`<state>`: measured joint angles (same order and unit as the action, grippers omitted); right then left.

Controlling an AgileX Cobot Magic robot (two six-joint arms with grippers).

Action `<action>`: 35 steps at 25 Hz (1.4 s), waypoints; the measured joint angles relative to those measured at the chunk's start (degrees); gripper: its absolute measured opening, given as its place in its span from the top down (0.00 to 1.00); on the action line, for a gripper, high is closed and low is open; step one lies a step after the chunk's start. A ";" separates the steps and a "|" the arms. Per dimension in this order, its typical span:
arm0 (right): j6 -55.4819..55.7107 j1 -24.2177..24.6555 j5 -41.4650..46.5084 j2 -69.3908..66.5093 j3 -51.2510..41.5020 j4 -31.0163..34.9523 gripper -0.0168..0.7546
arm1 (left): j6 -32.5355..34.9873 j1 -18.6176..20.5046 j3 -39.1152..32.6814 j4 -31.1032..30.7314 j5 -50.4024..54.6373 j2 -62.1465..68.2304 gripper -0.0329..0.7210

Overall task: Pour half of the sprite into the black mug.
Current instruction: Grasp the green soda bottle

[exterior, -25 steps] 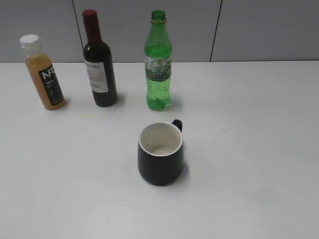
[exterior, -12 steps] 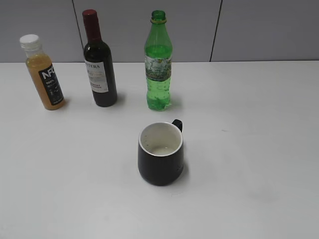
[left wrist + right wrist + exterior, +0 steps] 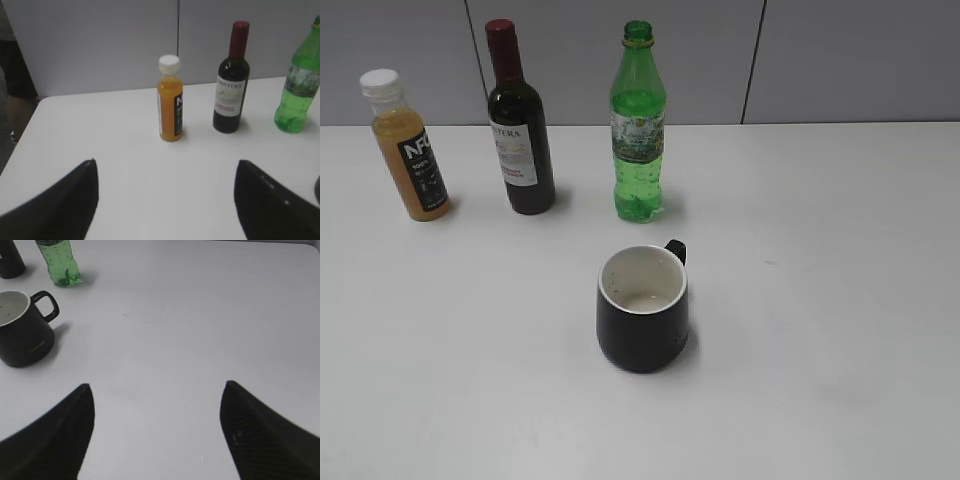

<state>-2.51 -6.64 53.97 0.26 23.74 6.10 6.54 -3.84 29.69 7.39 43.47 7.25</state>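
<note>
orange juice bottle (image 3: 408, 147), wine bottle (image 3: 520, 130); white table (image 3: 840, 300)

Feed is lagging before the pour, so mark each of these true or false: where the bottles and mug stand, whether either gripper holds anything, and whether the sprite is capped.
1. The sprite stands upright behind the black mug, not touching it. True.
2. The sprite has a cap on. False: its neck is open.
3. The left gripper is shut on the orange juice bottle. False: it is open and holds nothing.
4. The right gripper is open over the bare table. True.
5. The wine bottle stands between the juice and the sprite. True.
</note>
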 joint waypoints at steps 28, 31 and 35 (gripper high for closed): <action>0.00 0.00 0.04 0.00 0.00 0.00 0.21 | -5.45 -18.26 0.00 -6.47 -66.33 59.20 0.14; 0.00 0.00 0.04 0.00 0.00 0.00 0.21 | -10.88 -18.26 0.00 -12.33 -74.12 64.91 0.14; 0.00 0.00 0.04 0.00 0.00 0.00 0.21 | -15.37 -18.26 0.32 -17.97 -80.88 72.23 0.14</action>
<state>-2.51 -6.64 54.01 0.26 23.74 6.10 -8.84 -22.10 30.01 -10.59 -37.41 79.48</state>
